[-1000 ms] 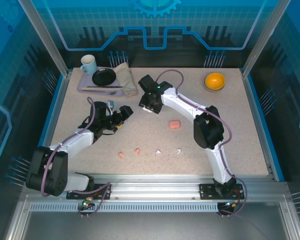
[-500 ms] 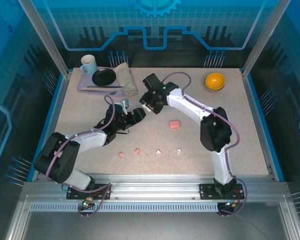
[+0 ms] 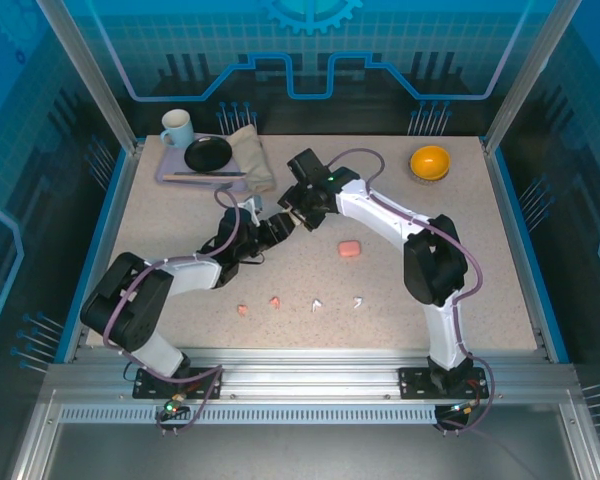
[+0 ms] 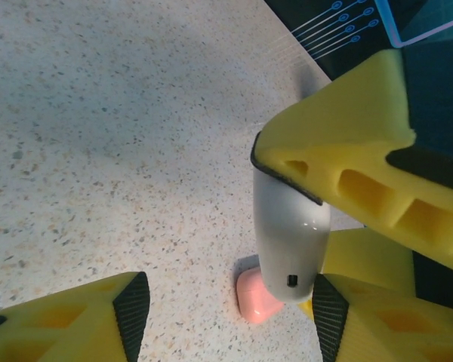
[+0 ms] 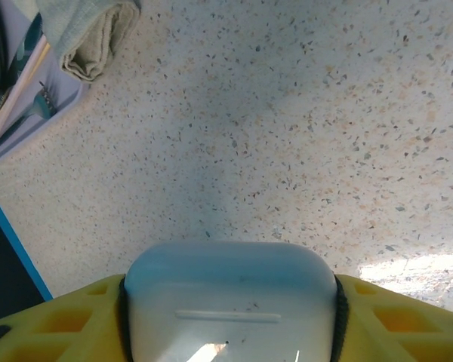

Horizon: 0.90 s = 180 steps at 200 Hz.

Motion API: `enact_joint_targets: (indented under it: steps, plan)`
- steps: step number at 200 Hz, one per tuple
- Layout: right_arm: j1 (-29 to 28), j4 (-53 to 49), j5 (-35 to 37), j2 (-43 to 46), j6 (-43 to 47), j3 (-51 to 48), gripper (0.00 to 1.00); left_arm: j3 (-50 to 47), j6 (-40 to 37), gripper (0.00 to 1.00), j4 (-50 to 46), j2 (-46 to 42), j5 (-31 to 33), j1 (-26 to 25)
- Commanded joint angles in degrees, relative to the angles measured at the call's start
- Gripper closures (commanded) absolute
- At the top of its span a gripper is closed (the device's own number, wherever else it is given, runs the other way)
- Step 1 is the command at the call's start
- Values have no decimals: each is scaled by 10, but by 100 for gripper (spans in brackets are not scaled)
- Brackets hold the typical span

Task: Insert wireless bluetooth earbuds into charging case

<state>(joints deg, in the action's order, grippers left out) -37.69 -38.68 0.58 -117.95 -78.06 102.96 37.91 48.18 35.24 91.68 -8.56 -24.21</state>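
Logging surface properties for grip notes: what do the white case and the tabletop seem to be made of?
White case: probably hard plastic, glossy, given its smooth rounded shell and bright highlight. Tabletop: looks like speckled stone or composite laminate, matte, with dark and tan flecks; which one cannot be told.

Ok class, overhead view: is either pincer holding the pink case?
No, the pink case lies alone on the table, while the right pincer grips the white case.
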Motion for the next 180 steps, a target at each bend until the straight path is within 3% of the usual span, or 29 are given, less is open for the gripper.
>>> enact_joint_targets:
  steps: [1, 40, 90, 180]
  plan:
    - [5, 10, -13, 24, -11, -4, 42, 25, 9, 39, 27, 10, 13, -7]
    - [5, 13, -16, 25, -11, -7, 42, 42, 8, 42, 24, 23, 14, -8]
    - [4, 17, -22, 24, -11, -11, 43, 58, 9, 53, 30, 42, 14, -8]
    - [6, 24, -22, 30, -14, -21, 40, 82, 6, 85, 16, 51, 12, -8]
